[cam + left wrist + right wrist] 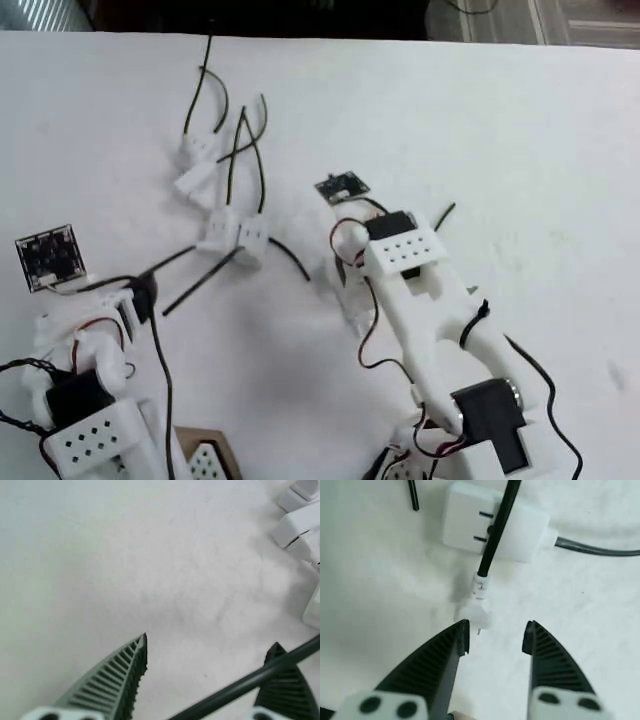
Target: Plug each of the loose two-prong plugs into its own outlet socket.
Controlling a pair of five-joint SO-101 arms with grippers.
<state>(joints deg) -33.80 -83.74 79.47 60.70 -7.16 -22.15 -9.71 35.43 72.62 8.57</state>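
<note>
Two grippers, both mine, both released. My right gripper (pixel 497 623) hangs low over the white table (pixel 375 595) with its fingers spread, grasping nothing. At the mouth of that gap a white two-prong plug (pixel 475 614) lies on the table, its prongs pointing back toward me. It sits close beside one fingertip, and I cannot tell whether they touch. The plug's black lead (pixel 497 530) runs away from me, straight over a white outlet socket (pixel 462 515) and across its face beside the two dark slots. The plug is outside that socket, near it but apart. A thicker black cord (pixel 600 550) leaves the socket's side.

My left gripper (pixel 210 642) is also spread wide just above the table and holds nothing. A dark cable (pixel 240 685) slants across the gap and passes in front of one finger; I cannot tell whether it rests against it. Beyond the fingertips, several white blocks (pixel 300 522) lie together, but I cannot tell sockets from plugs among them.

From the high view those white blocks (pixel 218 230) form a loose cluster toward the far middle of the table, thin dark cables curling off them. My left gripper (pixel 140 295) is on the near side of the cluster.
</note>
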